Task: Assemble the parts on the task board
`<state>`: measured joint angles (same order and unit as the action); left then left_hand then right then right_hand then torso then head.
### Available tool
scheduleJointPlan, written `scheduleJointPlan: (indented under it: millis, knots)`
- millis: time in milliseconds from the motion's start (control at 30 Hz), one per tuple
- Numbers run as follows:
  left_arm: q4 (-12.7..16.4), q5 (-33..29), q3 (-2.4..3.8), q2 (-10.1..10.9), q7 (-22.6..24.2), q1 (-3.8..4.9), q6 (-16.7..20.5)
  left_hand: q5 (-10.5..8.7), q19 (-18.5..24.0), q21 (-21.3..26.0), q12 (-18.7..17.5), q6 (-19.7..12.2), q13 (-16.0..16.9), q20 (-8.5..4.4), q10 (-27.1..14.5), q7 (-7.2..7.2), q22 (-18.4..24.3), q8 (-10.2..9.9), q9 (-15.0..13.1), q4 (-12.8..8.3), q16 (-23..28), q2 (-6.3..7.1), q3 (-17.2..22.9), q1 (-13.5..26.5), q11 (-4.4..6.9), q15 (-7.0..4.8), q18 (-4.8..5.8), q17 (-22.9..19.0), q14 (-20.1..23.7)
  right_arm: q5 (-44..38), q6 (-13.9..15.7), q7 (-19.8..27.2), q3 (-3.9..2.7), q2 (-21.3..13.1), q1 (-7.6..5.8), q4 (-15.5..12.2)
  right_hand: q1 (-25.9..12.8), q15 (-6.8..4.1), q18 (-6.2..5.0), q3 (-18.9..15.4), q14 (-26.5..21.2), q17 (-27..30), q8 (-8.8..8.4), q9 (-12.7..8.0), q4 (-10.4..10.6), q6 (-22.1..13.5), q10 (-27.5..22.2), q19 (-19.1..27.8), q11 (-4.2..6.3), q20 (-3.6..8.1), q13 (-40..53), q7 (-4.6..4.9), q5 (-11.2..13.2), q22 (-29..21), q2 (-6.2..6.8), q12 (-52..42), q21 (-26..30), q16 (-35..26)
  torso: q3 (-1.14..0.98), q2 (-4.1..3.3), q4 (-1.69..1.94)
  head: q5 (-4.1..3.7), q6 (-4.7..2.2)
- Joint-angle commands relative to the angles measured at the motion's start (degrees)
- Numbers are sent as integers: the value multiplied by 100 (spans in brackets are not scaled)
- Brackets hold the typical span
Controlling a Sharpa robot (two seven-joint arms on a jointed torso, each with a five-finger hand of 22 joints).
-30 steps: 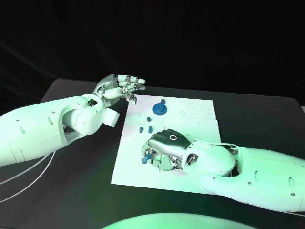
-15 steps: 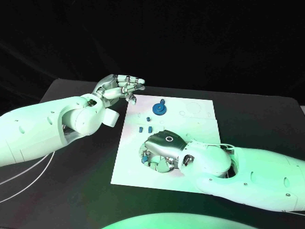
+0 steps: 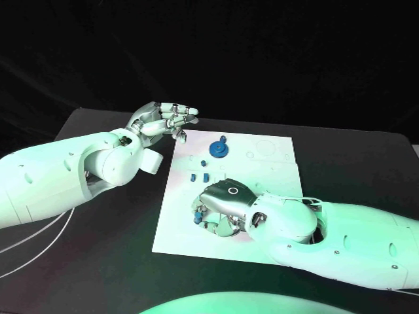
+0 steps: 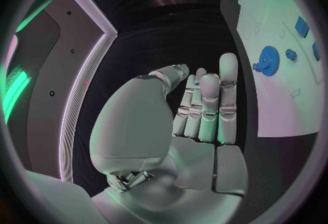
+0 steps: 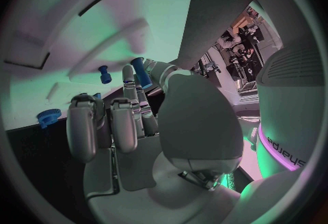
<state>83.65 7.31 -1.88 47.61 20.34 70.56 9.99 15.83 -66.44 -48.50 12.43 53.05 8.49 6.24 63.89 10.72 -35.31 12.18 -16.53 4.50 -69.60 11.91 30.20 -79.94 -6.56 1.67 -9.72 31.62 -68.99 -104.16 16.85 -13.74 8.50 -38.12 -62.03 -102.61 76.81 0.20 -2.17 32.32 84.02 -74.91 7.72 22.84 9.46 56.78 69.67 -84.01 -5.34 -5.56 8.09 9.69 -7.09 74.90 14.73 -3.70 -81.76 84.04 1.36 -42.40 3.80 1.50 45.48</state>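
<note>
**Black table, task board and loose parts: stock at this moment**

Black table (image 3: 87, 261), dark backdrop behind; bare margin on every side of the board.

1. Task board (image 3: 271, 154): white plate, mid-table, long axis running away from the robot. Its far right corner and right edge are unoccupied, offering open room.
2. Right hand (image 3: 224, 208): palm down over the board's near left quarter, pinching a short blue peg (image 5: 140, 72) at the fingertips, other fingers curled beside it. A second blue peg (image 5: 104, 74) lies on the board just beside.
3. Left hand (image 3: 165, 119): raised off the board's far left corner, fingers together and bent inward, holding nothing.
4. Blue gear (image 3: 218, 149): on the board near its far edge, left of centre; whether seated cannot be told.
5. Small blue pieces (image 3: 199, 176): a loose row near the left edge, between gear and right hand.

Judged progress: early to middling; one peg in hand, several parts evidently unplaced.
</note>
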Motion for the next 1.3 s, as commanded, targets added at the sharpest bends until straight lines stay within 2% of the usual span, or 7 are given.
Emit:
scheduleJointPlan:
  millis: [33,133,533,933,1300]
  knots:
    - [18,-22,3,-2,17,2,-97,-10,-8,39,20,-35,6,21,-43,12,6,0,4,-19,-28,-31,-13,45,9,3,-86,-2,39,-87,102,-20,2,-5,5,-15,-97,52,41,-21,338,-331,-102,-39,39,-168,-67,-348,-19,-57,-3,2,50,1196,49,-1,59,-30,-1,-4,0,-4,0]
    - [19,-22,3,2,9,2,-100,-10,-8,39,20,-35,6,21,-43,12,6,0,4,-19,-28,-31,-13,45,9,3,-86,-2,39,-86,189,2,2,-16,6,-29,-131,51,34,-50,335,-321,-173,-69,47,-279,-109,-340,-12,-65,3,-23,86,1186,81,-4,89,-34,-2,-3,-2,-6,-3]
    - [23,-22,3,11,-2,3,-100,-10,-8,39,20,-35,6,21,-43,12,6,0,4,-19,-28,-31,-13,45,9,3,-86,-2,39,-74,363,53,1,-116,25,-175,-127,42,37,-50,337,-325,-158,-62,43,-237,-64,-348,-3,-64,27,-14,88,1194,57,-37,68,-29,-4,-4,0,-8,16]
    - [24,-22,3,18,-5,3,-94,-11,-10,43,37,-41,12,21,-56,11,9,5,4,-25,-30,-35,-18,47,9,3,-86,-12,45,25,403,73,1,-197,55,-336,-103,39,50,-37,344,-344,-118,-47,18,-136,50,-368,2,-62,71,8,64,1218,41,-91,5,-14,-4,0,-2,-7,27]
    - [25,-22,3,26,-11,3,-86,-11,-10,43,37,-41,12,21,-56,11,9,5,4,-25,-30,-35,-18,47,9,3,-86,-12,45,5,390,30,1,-245,59,-278,-105,39,47,-41,343,-336,-118,-47,15,-132,47,-365,-1,-61,73,9,64,1214,51,-88,16,-18,4,-1,1,-23,18]
